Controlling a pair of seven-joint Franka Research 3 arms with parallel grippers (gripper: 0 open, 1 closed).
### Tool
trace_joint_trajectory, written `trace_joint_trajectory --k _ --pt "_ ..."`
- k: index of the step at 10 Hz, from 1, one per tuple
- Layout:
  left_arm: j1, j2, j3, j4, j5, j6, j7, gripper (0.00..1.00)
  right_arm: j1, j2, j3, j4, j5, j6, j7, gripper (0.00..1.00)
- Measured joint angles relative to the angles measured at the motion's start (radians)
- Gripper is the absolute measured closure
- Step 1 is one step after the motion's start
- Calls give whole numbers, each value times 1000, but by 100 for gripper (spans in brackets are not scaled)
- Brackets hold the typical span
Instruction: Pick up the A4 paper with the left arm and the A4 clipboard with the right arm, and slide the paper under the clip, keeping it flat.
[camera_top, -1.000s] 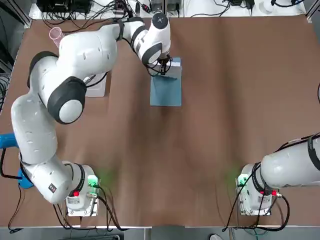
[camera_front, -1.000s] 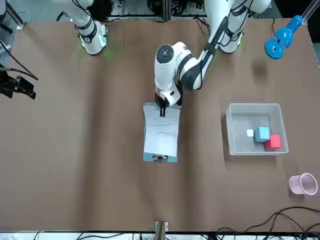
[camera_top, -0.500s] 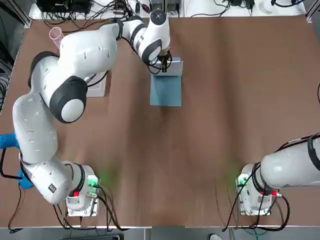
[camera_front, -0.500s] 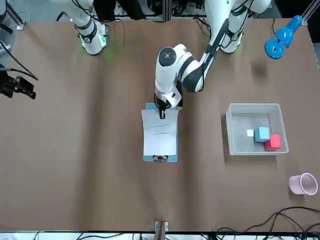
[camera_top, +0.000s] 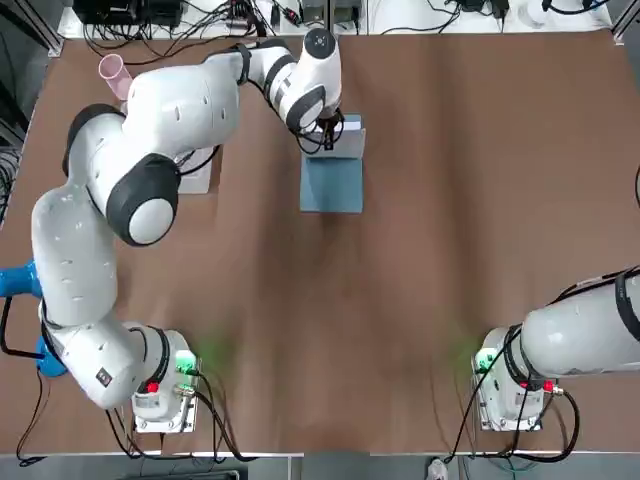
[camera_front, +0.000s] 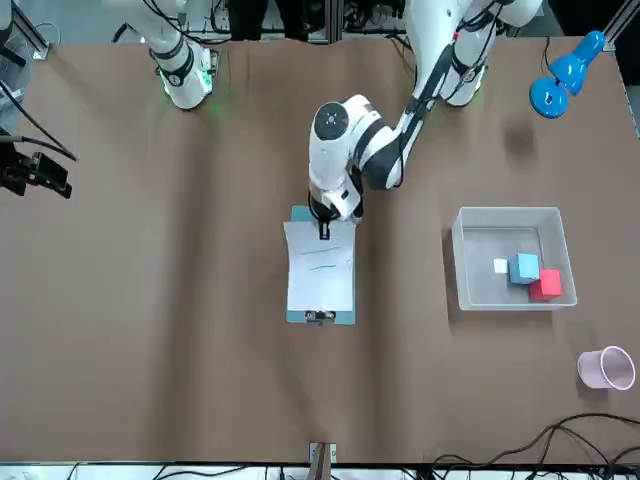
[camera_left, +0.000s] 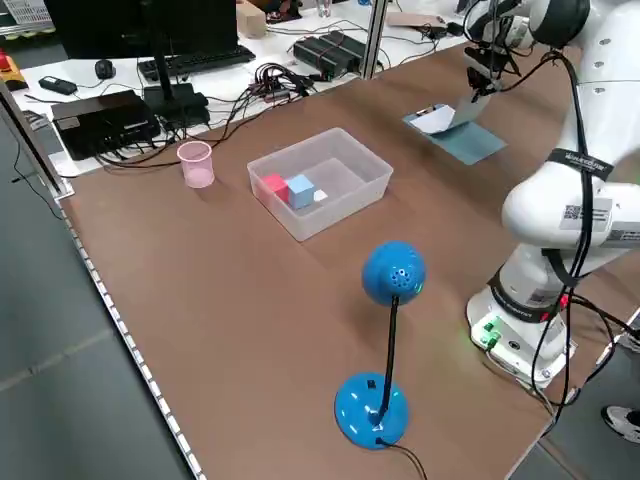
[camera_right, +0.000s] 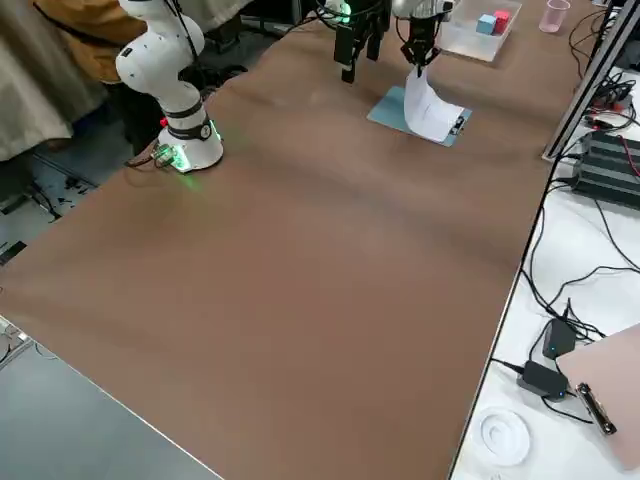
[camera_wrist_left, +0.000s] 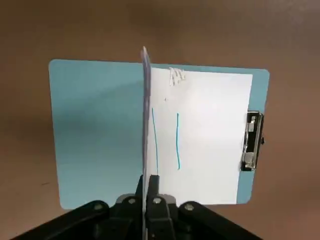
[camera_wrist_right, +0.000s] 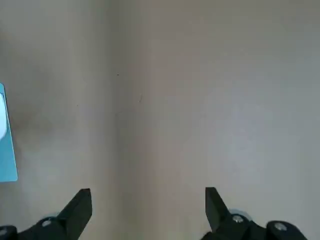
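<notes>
The light-blue A4 clipboard (camera_top: 332, 185) (camera_wrist_left: 95, 135) lies flat at the table's far middle. Its clip (camera_front: 319, 316) (camera_wrist_left: 251, 140) is on the short edge away from the robot. The white A4 paper (camera_front: 320, 275) (camera_wrist_left: 205, 135) rests on the board with its far edge at the clip. Its near edge is lifted and bowed up, and my left gripper (camera_top: 326, 138) (camera_wrist_left: 148, 180) is shut on it. I cannot tell if the paper sits under the clip. My right gripper (camera_wrist_right: 147, 192) (camera_right: 347, 62) hangs open over bare table to the board's right, holding nothing.
A clear bin (camera_front: 458, 270) holding a red, a blue and a white block stands on the robot's left of the board. A pink cup (camera_front: 605, 368) sits beyond it. A blue desk lamp (camera_front: 560, 80) stands near the left arm's base. Cables line the far edge.
The left gripper has carried the paper's held edge a little toward the clip, so the sheet bows up and a strip of blue board shows at the near end. The right arm is unmoved.
</notes>
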Motion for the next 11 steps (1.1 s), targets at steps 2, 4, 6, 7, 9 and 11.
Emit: trace_joint_trajectory --k 2,4,6,7,9,11 --pt "-1 0 0 6 4 0 4 84 0 0 0 0 0 0 0 0" --pt "-1 0 0 11 4 0 4 54 0 0 0 0 0 1 0 0" --pt "-1 -1 1 14 4 1 10 26 0 0 -1 0 0 1 1 0" --pt "-1 -6 1 19 5 1 27 11 0 0 -1 0 0 1 1 0" --pt "-2 -41 1 27 6 -31 82 0 0 0 -1 0 0 1 1 0" --pt "1 -116 2 36 6 -112 150 0 0 0 -1 0 0 1 1 0"
